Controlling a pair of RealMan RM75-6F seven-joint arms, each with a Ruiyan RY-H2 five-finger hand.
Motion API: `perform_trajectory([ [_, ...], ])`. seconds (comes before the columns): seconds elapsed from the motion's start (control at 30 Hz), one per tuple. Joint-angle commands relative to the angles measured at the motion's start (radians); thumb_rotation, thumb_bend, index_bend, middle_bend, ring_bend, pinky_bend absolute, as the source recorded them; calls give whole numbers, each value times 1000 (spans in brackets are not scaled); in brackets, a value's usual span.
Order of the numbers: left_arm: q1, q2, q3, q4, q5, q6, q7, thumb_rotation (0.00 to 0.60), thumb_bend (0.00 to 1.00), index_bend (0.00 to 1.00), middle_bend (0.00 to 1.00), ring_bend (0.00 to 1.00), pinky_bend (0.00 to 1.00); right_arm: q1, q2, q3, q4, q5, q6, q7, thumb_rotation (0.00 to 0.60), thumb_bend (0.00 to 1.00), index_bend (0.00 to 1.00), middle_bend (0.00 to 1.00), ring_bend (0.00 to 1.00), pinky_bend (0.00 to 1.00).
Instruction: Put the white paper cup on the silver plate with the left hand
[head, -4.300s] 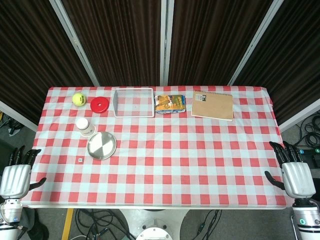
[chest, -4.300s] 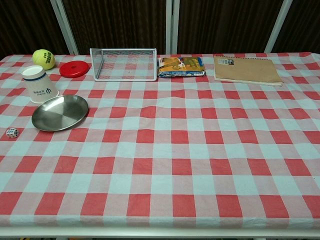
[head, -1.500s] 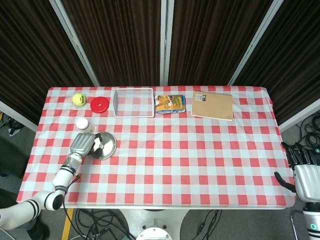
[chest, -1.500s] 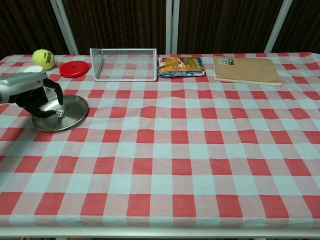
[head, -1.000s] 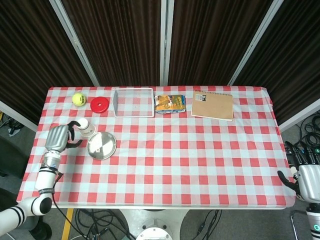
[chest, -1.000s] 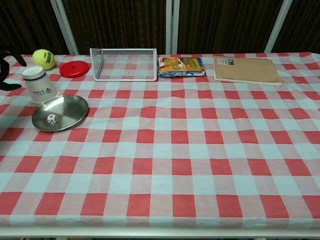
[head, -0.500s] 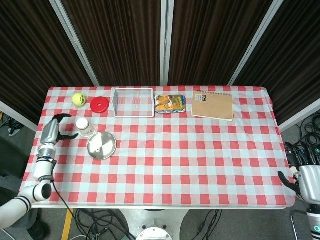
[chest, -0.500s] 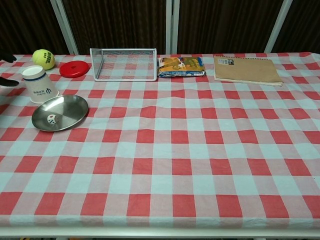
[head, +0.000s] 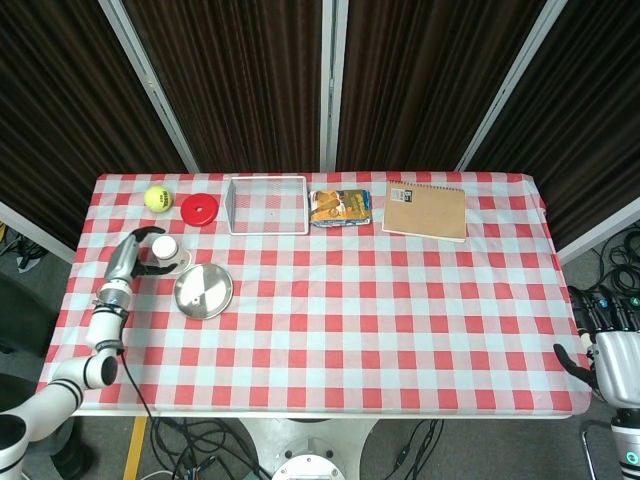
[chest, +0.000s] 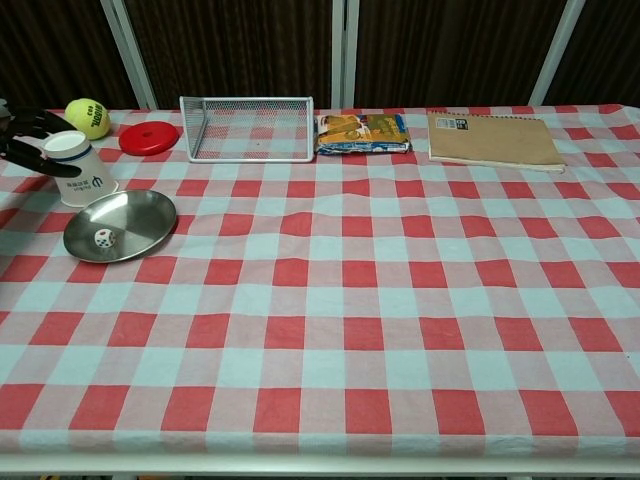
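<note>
Our left hand with fingers spread around the white paper cup, not gripping, silver plate just beside, right hand open.

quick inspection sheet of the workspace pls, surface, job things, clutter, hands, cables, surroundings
surface: table with a red-and-white checked cloth.
job's things: white paper cup upside down beside the silver plate; a die lies in the plate.
clutter: tennis ball, red disc, wire basket, snack packet, notebook along the far edge.
hands: left hand at the cup, fingers around it; right hand off the table's near right corner, holding nothing.
cables: on the floor by the table, and one from the left arm across the table's near left part.
surroundings: dark curtains.
</note>
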Motion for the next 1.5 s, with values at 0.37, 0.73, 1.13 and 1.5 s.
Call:
perform_trajectory([
  [0.37,10,15,-13,-10,30,50,-83,600,313,521,401,196,178,14,-3,1,8,-2,-23,9,600,162,131,221,73,166],
  [0.73,96,215,92,-409,202,252,-11,600,312,520,401,196,179,25,-7,0,15,-11,-34,18,600,162,133,221,73,166],
  [1.13,111,164,172,-424,224,284,136,600,310,520,401,196,175,26,-3,-2,7,-15,-31,8,600,162,135,221,73,166],
  [1.5,104,97,174,-313,201,276,135,600,310,520,401,196,166,22,-6,-4,4,-12,-28,4,600,162,136,222,73,166],
])
